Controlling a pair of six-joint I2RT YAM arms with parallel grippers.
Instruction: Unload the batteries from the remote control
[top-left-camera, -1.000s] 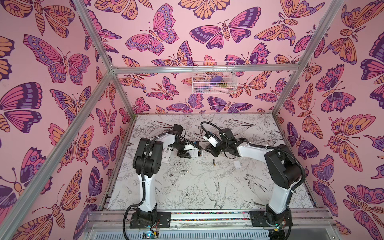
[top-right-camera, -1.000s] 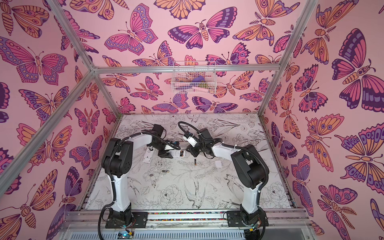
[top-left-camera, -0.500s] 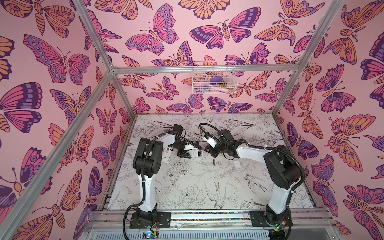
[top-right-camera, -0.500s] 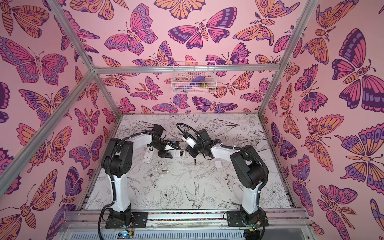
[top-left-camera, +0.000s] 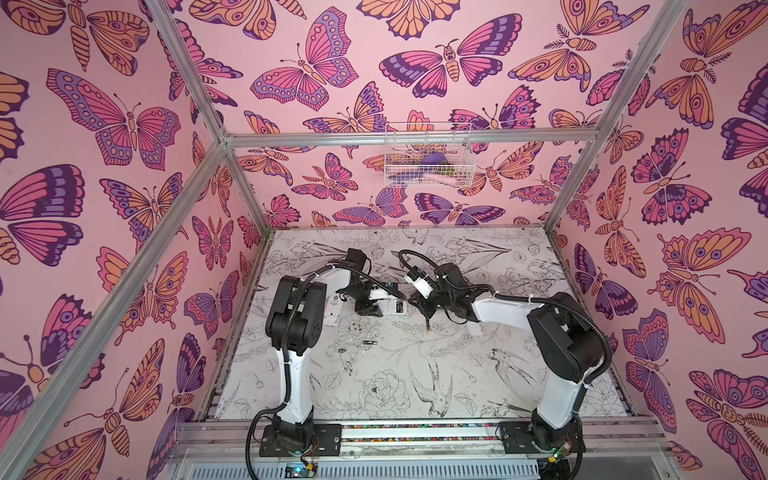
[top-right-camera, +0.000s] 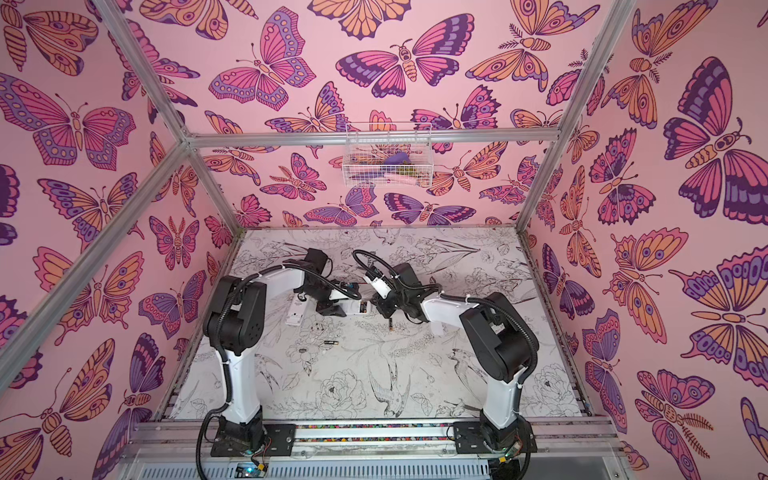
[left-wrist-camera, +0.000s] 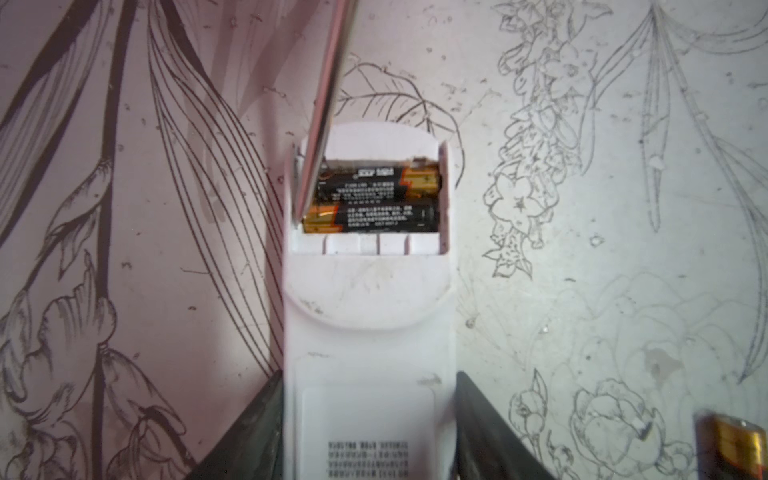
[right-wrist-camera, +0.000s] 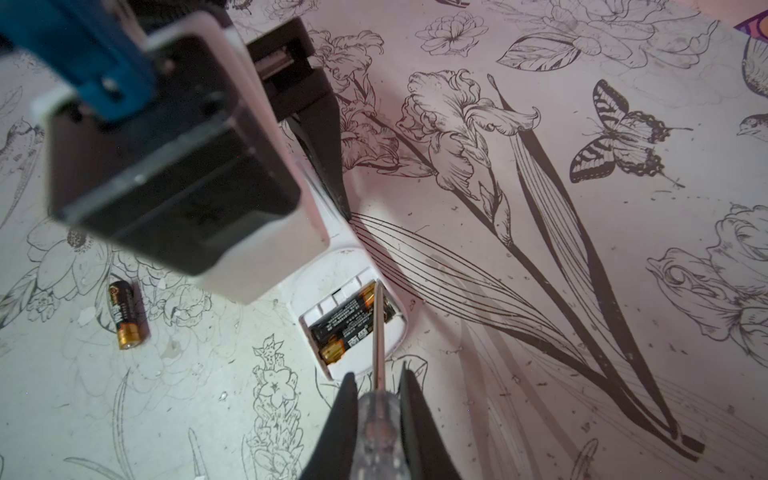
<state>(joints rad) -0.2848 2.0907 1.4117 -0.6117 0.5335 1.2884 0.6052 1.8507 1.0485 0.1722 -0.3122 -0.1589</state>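
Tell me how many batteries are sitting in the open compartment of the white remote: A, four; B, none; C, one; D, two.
D: the left wrist view shows two batteries lying side by side in the open compartment of the remote, with the tip of the screwdriver reaching in at one end of them.

The bench (top-left-camera: 415, 386) bears a black-and-white flower print. On it lie an open white remote (left-wrist-camera: 365, 299) and a second remote (top-right-camera: 295, 313). A loose battery (top-left-camera: 369, 343) lies in front of them, another battery (top-left-camera: 428, 327) farther right.
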